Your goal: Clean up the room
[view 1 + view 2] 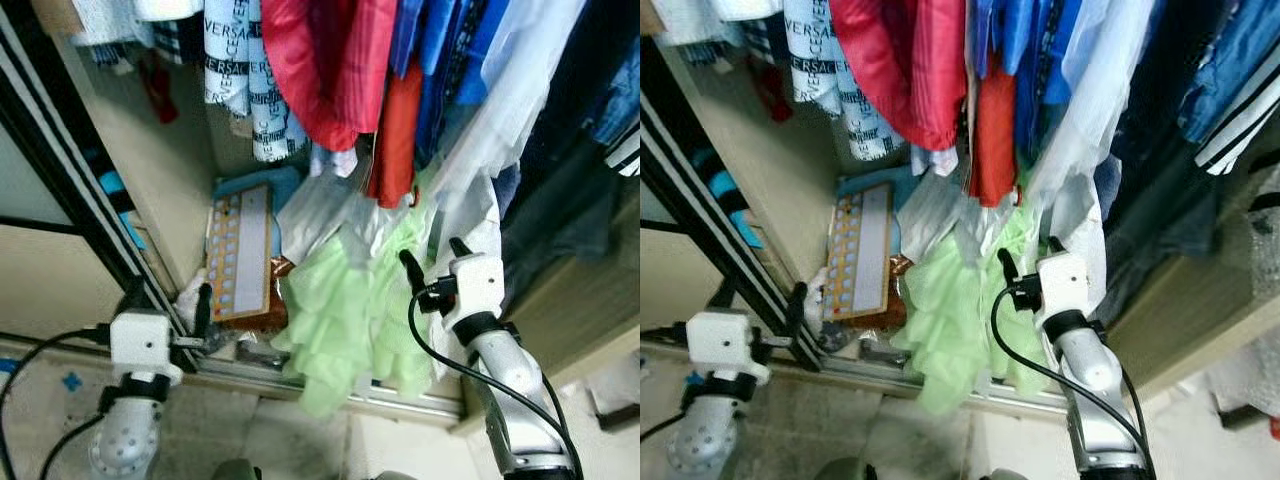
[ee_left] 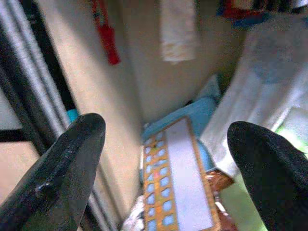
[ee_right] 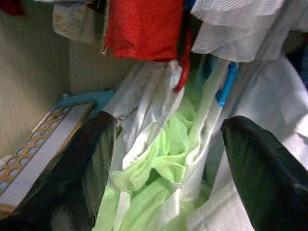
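Nearest, above the pale floor just outside the wardrobe, the left gripper (image 1: pixel 168 300) hangs in the air at the left end of the metal sliding-door track (image 1: pixel 330 392), its silver forearm rising from below with a black cable looping off to the left. Its two black fingers (image 2: pixel 57 178) stand wide apart and hold nothing, pointing into the wardrobe's lower left corner.

The right gripper (image 1: pixel 432 258) reaches in from the lower right, forearm angled up and to the left, a black cable curving along it. Its fingers (image 3: pixel 262 173) are also spread wide and empty, tips upward, just beside the light green garment (image 1: pixel 350 320) and the white plastic cover (image 1: pixel 470 190) hanging next to it.

The green garment spills in a crumpled heap from the wardrobe's bottom over the track; its long axis runs from the hanging clothes down toward the floor, the lower end draped past the track's edge.

Left of it, a flat orange-framed board (image 1: pixel 238 255) with rows of pale blue cells stands on end, tilted, leaning against the wardrobe's left inner wall, its long axis near upright. Behind it lies a light blue item (image 2: pixel 195 113).

Farther back and above hang clothes: a white garment with black lettering (image 1: pixel 235 70), a red garment (image 1: pixel 330 60), blue ones (image 1: pixel 445 45) and dark ones at the right.
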